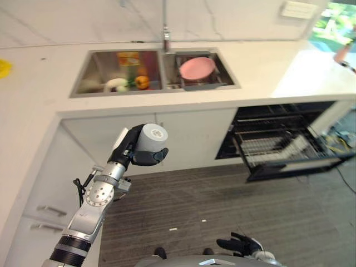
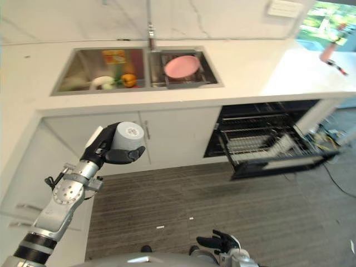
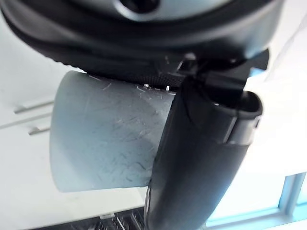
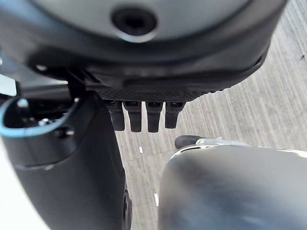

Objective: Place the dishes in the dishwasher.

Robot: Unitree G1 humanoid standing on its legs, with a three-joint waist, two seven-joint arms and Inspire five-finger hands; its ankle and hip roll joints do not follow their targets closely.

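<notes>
The robot's left hand (image 1: 140,151) grips a grey cup (image 1: 151,137) before the counter (image 1: 44,83); its right hand (image 1: 240,245) hangs low, fingers relaxed.

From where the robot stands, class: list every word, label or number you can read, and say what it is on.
Nothing is readable.
Cup held by the left robot hand: round mark on its base, too blurred.
Orange-and-yellow packet in the sink: print too small.

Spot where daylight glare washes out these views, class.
Left eye view: the window blazes and bleaches the countertop beneath it. Left wrist view: bright backlight behind the left hand holding the grey cup. Right wrist view: even light on the floor, no glare.
</notes>
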